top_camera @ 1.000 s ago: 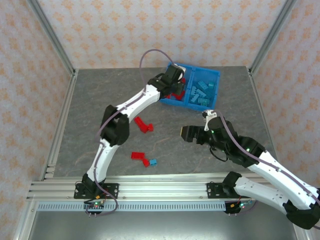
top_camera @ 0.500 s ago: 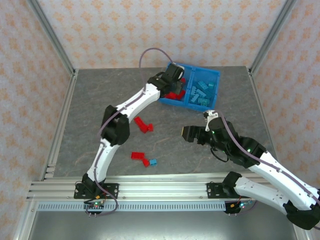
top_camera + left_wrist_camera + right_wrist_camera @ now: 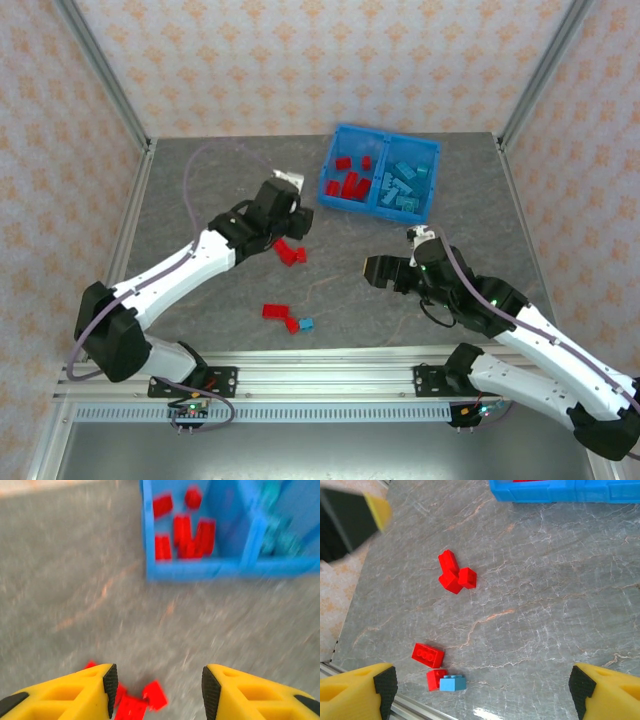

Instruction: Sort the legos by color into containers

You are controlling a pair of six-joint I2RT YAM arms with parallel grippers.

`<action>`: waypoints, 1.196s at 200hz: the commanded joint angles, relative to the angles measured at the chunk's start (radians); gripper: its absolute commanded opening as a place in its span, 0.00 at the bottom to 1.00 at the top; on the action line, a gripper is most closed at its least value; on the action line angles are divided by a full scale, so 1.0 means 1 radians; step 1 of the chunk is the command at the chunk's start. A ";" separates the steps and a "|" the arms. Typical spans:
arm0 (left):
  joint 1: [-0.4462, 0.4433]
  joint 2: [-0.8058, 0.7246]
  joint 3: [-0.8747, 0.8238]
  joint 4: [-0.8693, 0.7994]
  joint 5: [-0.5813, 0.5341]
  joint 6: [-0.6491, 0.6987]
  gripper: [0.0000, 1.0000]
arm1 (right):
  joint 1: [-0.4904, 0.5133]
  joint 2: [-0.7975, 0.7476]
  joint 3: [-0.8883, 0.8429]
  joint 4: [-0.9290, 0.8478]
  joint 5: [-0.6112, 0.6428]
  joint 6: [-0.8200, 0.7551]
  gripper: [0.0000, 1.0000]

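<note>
Some red legos point(image 3: 454, 575) under left gripper point(image 3: 157, 680), jaws half-open, empty; right gripper point(image 3: 479, 682) wide, empty. Next: drop, pinch one, into bin point(image 3: 372, 209), red side.

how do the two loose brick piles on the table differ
The far pile is all red; the near pile includes one blue brick. The far pile lies by the left tool; the near pile lies by the front edge of the table. Both sit outside the bin.
</note>
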State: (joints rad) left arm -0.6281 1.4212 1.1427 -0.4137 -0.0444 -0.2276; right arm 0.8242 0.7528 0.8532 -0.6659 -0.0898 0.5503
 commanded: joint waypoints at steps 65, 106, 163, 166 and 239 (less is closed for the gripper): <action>0.088 0.209 -0.039 -0.106 0.168 0.103 0.52 | 0.004 -0.004 -0.002 -0.010 -0.006 0.024 0.90; 0.095 0.267 -0.020 -0.123 0.185 0.111 0.53 | 0.004 -0.003 0.005 -0.015 -0.002 0.021 0.90; 0.088 0.309 -0.021 -0.152 0.178 0.114 0.52 | 0.004 0.014 0.010 -0.006 -0.005 0.016 0.90; 0.087 0.309 -0.022 -0.150 0.177 0.115 0.52 | 0.004 0.014 0.012 -0.006 -0.004 0.015 0.90; 0.074 0.343 -0.049 -0.104 0.119 0.113 0.57 | 0.004 0.017 0.006 -0.013 -0.009 0.021 0.90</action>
State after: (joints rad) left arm -0.5434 1.7241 1.1122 -0.5179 0.0952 -0.1287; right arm 0.8242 0.7761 0.8532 -0.6662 -0.0975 0.5652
